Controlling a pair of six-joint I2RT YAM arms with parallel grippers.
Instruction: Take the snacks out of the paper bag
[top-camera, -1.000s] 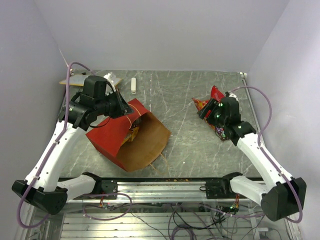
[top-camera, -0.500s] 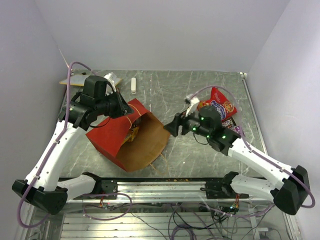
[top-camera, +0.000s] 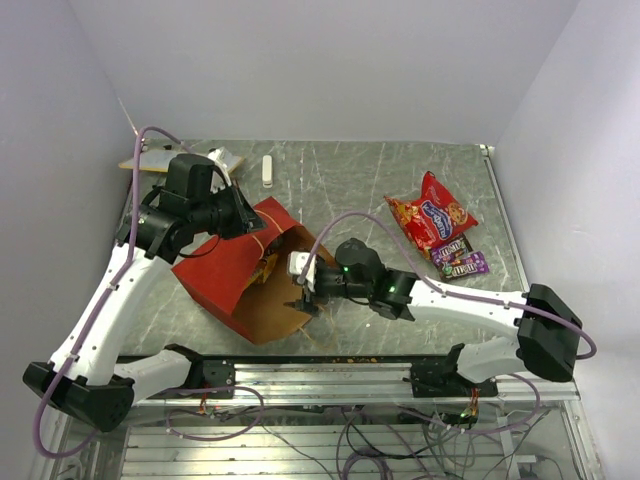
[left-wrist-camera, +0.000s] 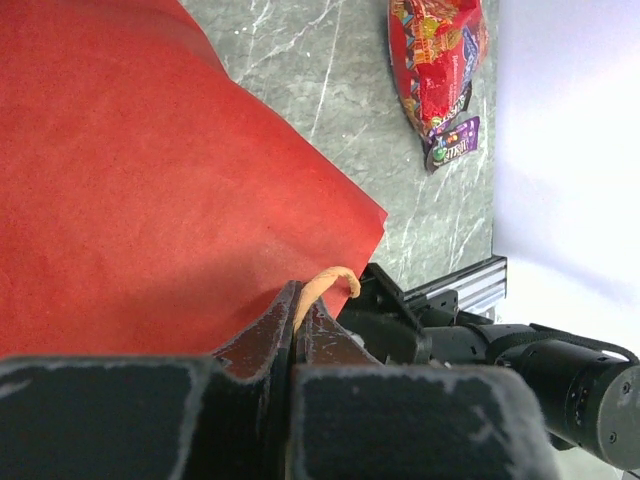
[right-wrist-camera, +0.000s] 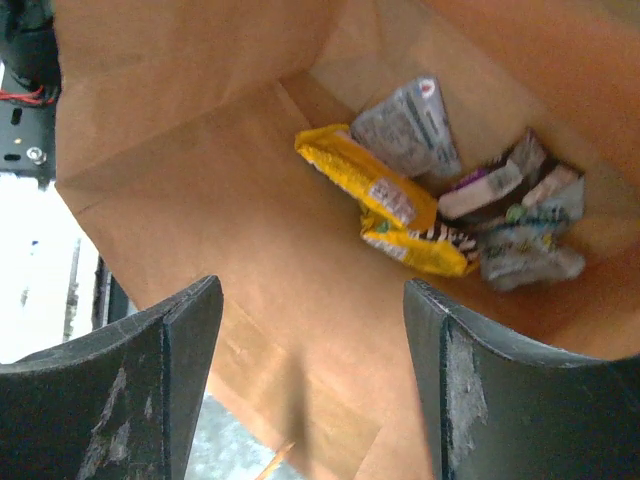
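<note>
The paper bag (top-camera: 215, 270), red outside and brown inside, lies tilted with its mouth toward the right. My left gripper (top-camera: 248, 222) is shut on its tan string handle (left-wrist-camera: 325, 285) and holds up the top edge of the red bag (left-wrist-camera: 150, 180). My right gripper (top-camera: 302, 284) is open and empty at the bag's mouth. In the right wrist view, beyond the open gripper (right-wrist-camera: 312, 300), yellow packets (right-wrist-camera: 400, 215), a silver packet (right-wrist-camera: 405, 130) and a purple one (right-wrist-camera: 480, 185) lie at the bag's bottom. A large red cookie bag (top-camera: 430, 215) and small dark and purple packets (top-camera: 458, 260) lie on the table at right.
A small white object (top-camera: 267, 170) and a flat tan board (top-camera: 150, 160) with a silvery item (top-camera: 225, 158) lie at the back left. A metal rail (top-camera: 330, 375) runs along the near edge. Pale walls close in on the left, right and back.
My right arm has swung left from the snack pile at the right to the bag's mouth, gripper open. The left arm and bag have not moved.
</note>
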